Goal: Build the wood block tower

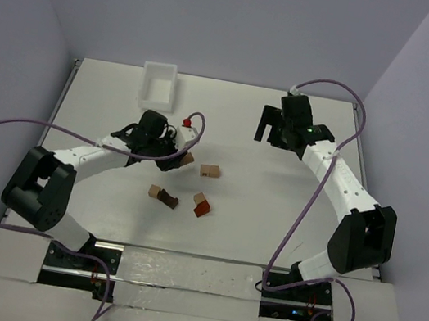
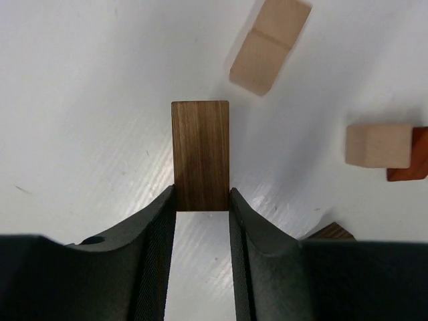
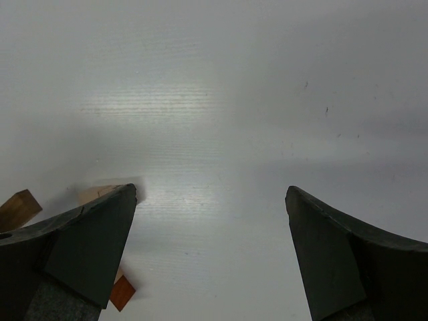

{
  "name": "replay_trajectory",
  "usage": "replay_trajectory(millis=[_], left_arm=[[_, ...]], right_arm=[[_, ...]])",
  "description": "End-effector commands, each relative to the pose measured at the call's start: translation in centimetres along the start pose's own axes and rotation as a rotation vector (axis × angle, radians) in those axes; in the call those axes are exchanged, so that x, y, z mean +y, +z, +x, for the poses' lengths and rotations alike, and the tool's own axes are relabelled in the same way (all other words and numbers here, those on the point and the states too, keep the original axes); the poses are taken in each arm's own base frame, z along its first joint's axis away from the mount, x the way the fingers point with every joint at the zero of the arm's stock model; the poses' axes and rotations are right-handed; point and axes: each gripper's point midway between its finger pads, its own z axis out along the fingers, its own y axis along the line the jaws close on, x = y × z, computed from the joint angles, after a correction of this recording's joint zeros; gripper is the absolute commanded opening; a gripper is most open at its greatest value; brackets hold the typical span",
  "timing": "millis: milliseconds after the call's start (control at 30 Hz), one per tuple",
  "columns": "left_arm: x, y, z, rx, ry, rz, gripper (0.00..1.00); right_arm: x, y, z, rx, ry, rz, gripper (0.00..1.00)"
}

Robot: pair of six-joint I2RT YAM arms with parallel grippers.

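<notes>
left gripper [image 2: 202,192] pinching dark brown block [image 2: 200,147] across width, likely for stacking; right gripper [image 3: 210,192] spread, idle toward far desk [image 1: 251,234] edge.

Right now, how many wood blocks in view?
7. Dark brown block in left gripper; two tan blocks side by side right of it; tan-dark pair nearer the robot; tan-reddish pair right of that. Others may hide under the left arm.

1. No text, label, brand, number or sign is being shown legibly in any of the three views.
2. Nothing readable is being carried by the wooden blocks [image 1: 210,171] or the white bin [image 1: 162,66].
</notes>
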Motion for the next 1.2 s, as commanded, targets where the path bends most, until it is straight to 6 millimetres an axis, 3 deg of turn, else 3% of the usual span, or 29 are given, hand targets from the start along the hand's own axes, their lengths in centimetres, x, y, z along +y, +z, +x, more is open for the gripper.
replay_trajectory(millis=[0, 267, 467, 600, 700, 1167], left_arm=[[-1.4, -2.0, -4.4, -0.105, 0.12, 0.116, 0.23], [-3.0, -1.9, -5.9, -0.069, 0.239, 0.255, 0.26], [-3.9, -0.9, -5.9, -0.03, 0.282, 0.297, 0.3], [-4.1, -0.1, -6.2, -0.014, 0.303, 0.309, 0.31], [-4.2, 0.5, -6.5, -0.009, 0.318, 0.307, 0.32], [-4.0, 3.4, -7.2, 0.005, 0.351, 0.308, 0.37]], right_arm=[[0.4, -1.0, -1.2, -0.044, -0.014, -0.052, 1.0], [-0.6, -1.2, -0.9, 0.0, -0.078, -0.127, 1.0], [-3.9, -0.1, 0.3, 0.058, -0.085, -0.147, 1.0], [-6.7, 0.3, 0.2, 0.057, -0.021, -0.132, 1.0], [-7.7, 0.5, 0.3, 0.059, -0.001, -0.127, 1.0], [-7.2, 0.8, 0.5, 0.07, 0.034, -0.162, 1.0]])
